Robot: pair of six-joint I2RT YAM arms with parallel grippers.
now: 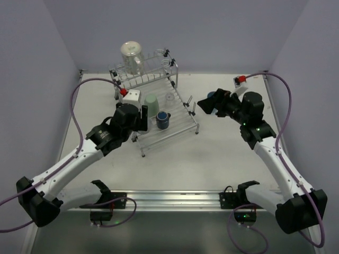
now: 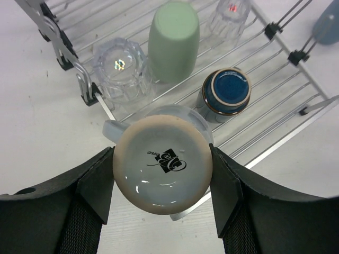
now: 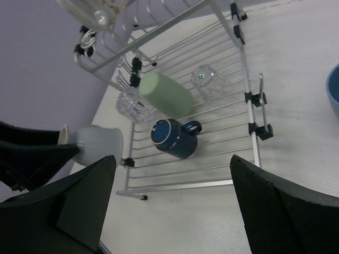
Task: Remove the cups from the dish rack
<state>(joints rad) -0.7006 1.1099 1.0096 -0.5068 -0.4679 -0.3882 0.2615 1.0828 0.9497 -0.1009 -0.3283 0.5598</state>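
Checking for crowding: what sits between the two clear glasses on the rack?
The green tumbler sits between the faceted glass and the smaller glass; the left wrist view shows it best.

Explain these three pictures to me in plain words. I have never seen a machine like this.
These are two robot arms bolted at the near edge of a table. The wide picture looks down from above. The other two come from a camera on each wrist. On the table stands a wire dish rack holding a pale green tumbler, a dark blue mug, a clear glass and a second glass. The left gripper is closed on a pale grey mug at the rack's edge. The right gripper is open and empty, to the rack's right.
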